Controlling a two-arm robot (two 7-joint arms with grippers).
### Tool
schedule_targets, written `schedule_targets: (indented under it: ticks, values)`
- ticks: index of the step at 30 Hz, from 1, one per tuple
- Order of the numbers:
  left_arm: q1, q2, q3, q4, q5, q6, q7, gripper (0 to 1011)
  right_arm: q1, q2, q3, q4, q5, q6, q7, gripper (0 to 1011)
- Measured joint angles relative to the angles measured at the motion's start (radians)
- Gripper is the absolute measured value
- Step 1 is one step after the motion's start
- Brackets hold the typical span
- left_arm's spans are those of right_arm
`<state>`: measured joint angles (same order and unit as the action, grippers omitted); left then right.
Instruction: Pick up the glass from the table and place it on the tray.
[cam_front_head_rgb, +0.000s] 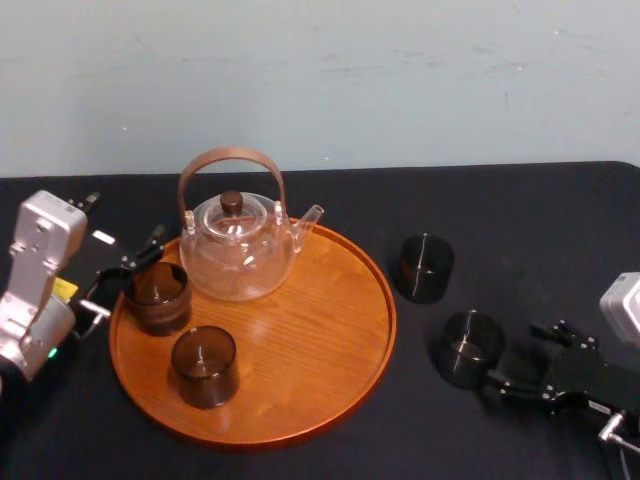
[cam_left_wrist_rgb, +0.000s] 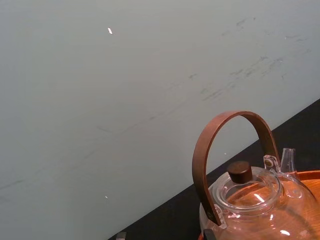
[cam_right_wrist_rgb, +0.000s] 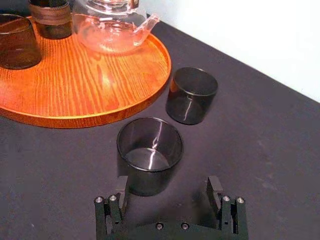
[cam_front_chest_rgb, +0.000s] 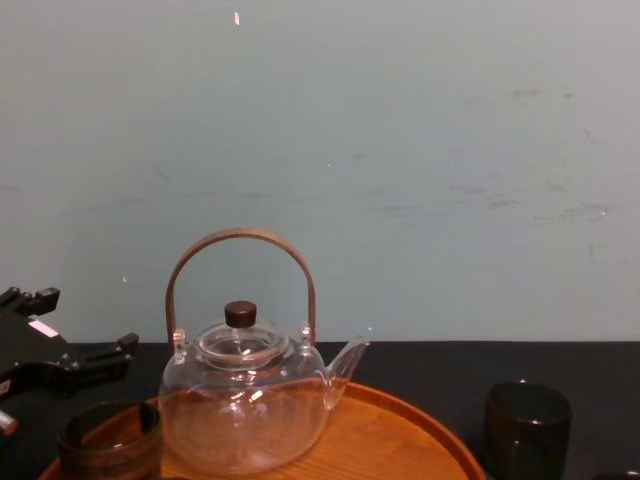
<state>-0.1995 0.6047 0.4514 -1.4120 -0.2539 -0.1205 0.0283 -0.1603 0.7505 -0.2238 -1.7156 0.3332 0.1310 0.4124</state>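
Black table (cam_front_head_rgb: 520, 210) under wooden tray (cam_front_head_rgb: 330, 340), pale wall (cam_front_head_rgb: 400, 80) behind

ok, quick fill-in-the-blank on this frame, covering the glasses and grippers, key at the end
1. The tray holds the teapot and ___ glasses.
2. The other glasses stand on the table to the robot's ___ of the tray.
3. The right gripper, fingers open, faces the table glass ___ to the robot.
4. The left gripper sits at the tray's ___ edge.

Missing words: two; right; nearer; left
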Motion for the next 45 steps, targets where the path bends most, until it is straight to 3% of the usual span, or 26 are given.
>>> schedule_targets:
  ticks: [16, 45]
  values:
    - [0.0, 0.0, 0.0, 0.0, 0.0, 0.0, 0.0, 1001, 0.064, -0.028, -0.035, 0.045, -0.013, 0.003, 0.085, 1002]
    - [0.0, 0.0, 0.0, 0.0, 0.0, 0.0, 0.0, 1001, 0.183, -0.06, -0.105, 0.122, -0.032, 0.009, 0.124, 1002]
